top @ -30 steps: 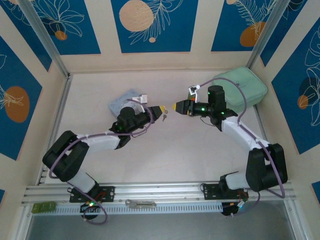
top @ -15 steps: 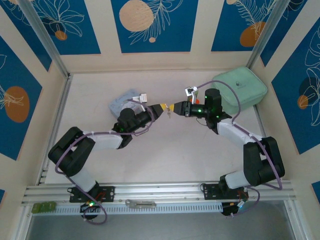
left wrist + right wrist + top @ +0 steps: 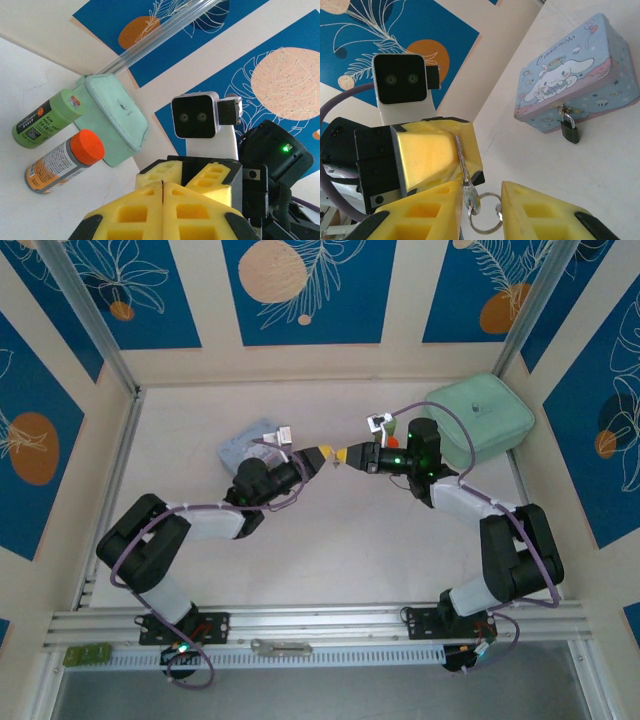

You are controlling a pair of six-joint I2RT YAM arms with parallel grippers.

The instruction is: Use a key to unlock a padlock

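Right pincer (image 3: 481,192) closer, jaws apart astride key (image 3: 465,175) clenched in left pincer (image 3: 162,186); padlock (image 3: 569,131) on tin (image 3: 580,65) beyond.

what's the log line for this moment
left gripper: shut on key | right gripper: open astride key | padlock: hanging on tin

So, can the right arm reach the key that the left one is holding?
Probably yes. The key sticks out of the shut left gripper, and its lower end hangs between the right gripper's parted fingers, with nothing in the way.
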